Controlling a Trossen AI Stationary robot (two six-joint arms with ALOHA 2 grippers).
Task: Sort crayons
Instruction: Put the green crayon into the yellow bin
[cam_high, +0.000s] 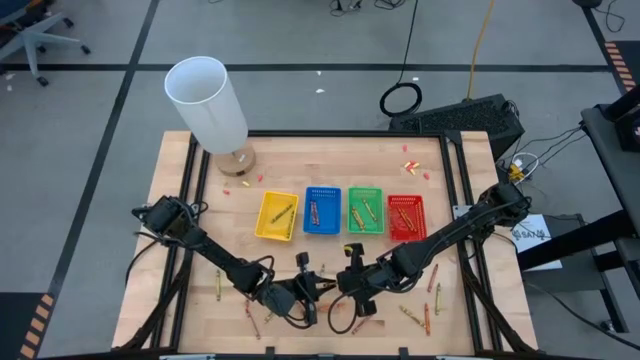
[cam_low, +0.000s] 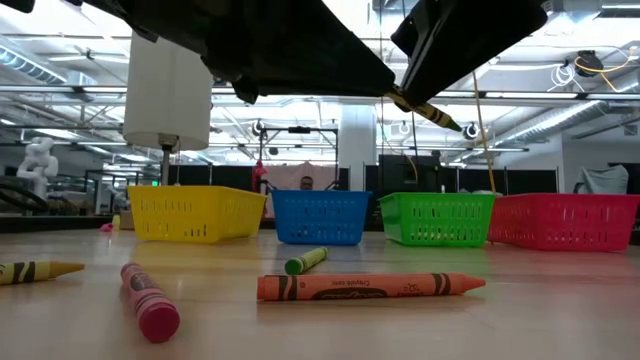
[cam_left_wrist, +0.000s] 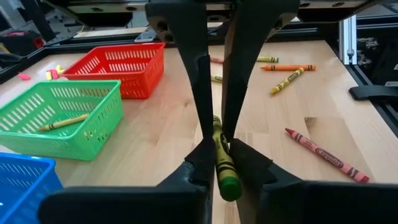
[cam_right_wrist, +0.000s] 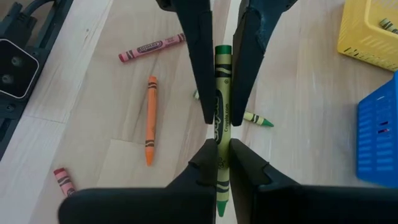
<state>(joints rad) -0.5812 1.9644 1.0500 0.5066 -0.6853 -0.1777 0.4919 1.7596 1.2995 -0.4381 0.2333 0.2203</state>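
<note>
A green crayon (cam_left_wrist: 221, 155) is held above the table near its front edge between my two grippers, which meet fingertip to fingertip. My left gripper (cam_high: 318, 284) comes from the table's left and my right gripper (cam_high: 345, 282) from its right; both are shut on this crayon. It also shows in the right wrist view (cam_right_wrist: 222, 112), and one end (cam_low: 437, 114) sticks out below the arms in the low view. Other crayons lie flat on the table, among them an orange one (cam_low: 370, 287) and a red one (cam_low: 150, 302). Yellow (cam_high: 276, 216), blue (cam_high: 322, 210), green (cam_high: 365, 209) and red (cam_high: 406, 217) trays stand mid-table. My left gripper pinches the green crayon near one end (cam_left_wrist: 225, 177) between its two fingers. The fingers come about level from the table's left and lie along the crayon. The crayon is clear of the table. My right gripper pinches the same crayon near its other end (cam_right_wrist: 221, 163) between its two fingers. The fingers come steeply down from the table's right and lie along the crayon. The crayon bridges both grippers, clear of the table.
A tall white cylinder (cam_high: 207, 100) on a round base stands at the far left. Loose crayons lie along the table's front, left (cam_high: 219, 284) and right (cam_high: 420, 316). Small pink scraps (cam_high: 412, 166) lie behind the trays. Some crayons lie inside the trays.
</note>
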